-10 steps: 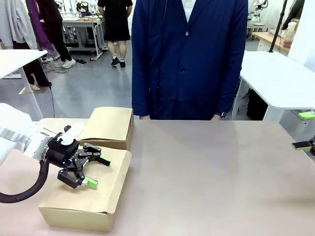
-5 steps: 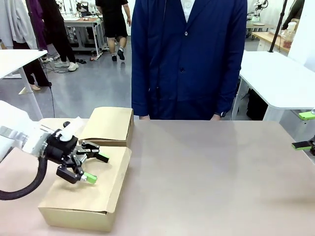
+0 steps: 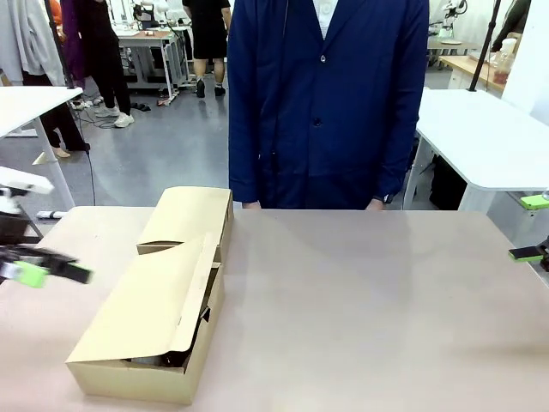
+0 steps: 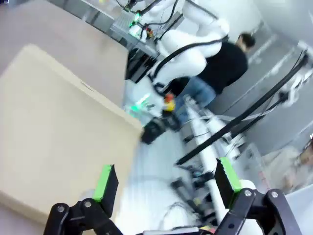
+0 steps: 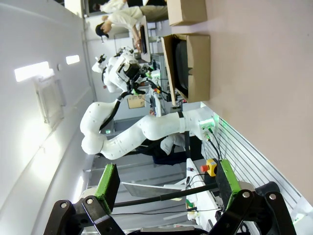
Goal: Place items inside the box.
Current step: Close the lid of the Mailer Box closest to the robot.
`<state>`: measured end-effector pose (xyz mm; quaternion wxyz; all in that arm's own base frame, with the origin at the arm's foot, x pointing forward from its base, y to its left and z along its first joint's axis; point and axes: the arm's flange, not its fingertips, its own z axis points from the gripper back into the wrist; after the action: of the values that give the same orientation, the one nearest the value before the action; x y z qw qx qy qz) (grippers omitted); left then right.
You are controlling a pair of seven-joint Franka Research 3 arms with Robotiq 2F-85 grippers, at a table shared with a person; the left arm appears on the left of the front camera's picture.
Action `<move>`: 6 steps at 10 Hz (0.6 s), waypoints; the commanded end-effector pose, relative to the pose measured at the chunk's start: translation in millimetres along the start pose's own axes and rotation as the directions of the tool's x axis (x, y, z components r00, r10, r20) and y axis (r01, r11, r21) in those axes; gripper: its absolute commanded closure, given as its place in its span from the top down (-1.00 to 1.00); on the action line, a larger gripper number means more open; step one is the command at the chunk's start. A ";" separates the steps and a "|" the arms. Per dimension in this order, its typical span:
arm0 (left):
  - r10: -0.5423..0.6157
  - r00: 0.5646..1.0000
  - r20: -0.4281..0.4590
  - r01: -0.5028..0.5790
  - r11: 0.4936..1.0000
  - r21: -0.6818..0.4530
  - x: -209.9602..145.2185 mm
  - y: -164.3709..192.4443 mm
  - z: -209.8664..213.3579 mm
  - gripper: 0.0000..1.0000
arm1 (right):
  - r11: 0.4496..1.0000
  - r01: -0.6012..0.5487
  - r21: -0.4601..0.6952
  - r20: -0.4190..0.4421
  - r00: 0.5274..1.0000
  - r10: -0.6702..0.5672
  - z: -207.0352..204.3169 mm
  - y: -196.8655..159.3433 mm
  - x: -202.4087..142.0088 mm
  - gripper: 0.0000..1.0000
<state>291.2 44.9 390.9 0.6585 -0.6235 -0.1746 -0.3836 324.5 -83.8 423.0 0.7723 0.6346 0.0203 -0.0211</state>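
Observation:
The box [image 3: 150, 322] lies at the table's front left. Its wide lid flap is folded down over it, leaving a narrow gap at the near end. Something dark [image 3: 161, 358] shows through that gap; I cannot tell which of the items it is. My left gripper [image 3: 50, 274] hovers blurred at the far left, apart from the box. In the left wrist view the left gripper [image 4: 166, 180] is open and empty to the left of the box. My right gripper [image 3: 527, 228] stands open and empty at the right edge. In the right wrist view the right gripper [image 5: 166, 180] faces the box [image 5: 191, 63] from far off.
A smaller brown cardboard box [image 3: 190, 219] sits closed just behind the larger one. A person in a navy coat [image 3: 330, 103] stands at the far edge, hands low. The bare table [image 3: 369, 300] stretches between box and right gripper.
My left gripper has risen off the box lid and swung left to the table's edge. The lid flap now stands slightly lifted with a gap. The right gripper has not moved.

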 end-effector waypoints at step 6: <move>0.337 0.931 0.142 -0.334 0.942 -0.047 -45.7 -1.2 43.0 1.00 | 1.000 -0.012 -0.015 0.000 1.000 0.012 1.2 0.2 -1.3 1.00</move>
<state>282.9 109.5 344.8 0.6990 -0.6847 -0.0863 -0.1876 324.7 -83.5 422.8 0.7724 0.6344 0.0208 -0.0210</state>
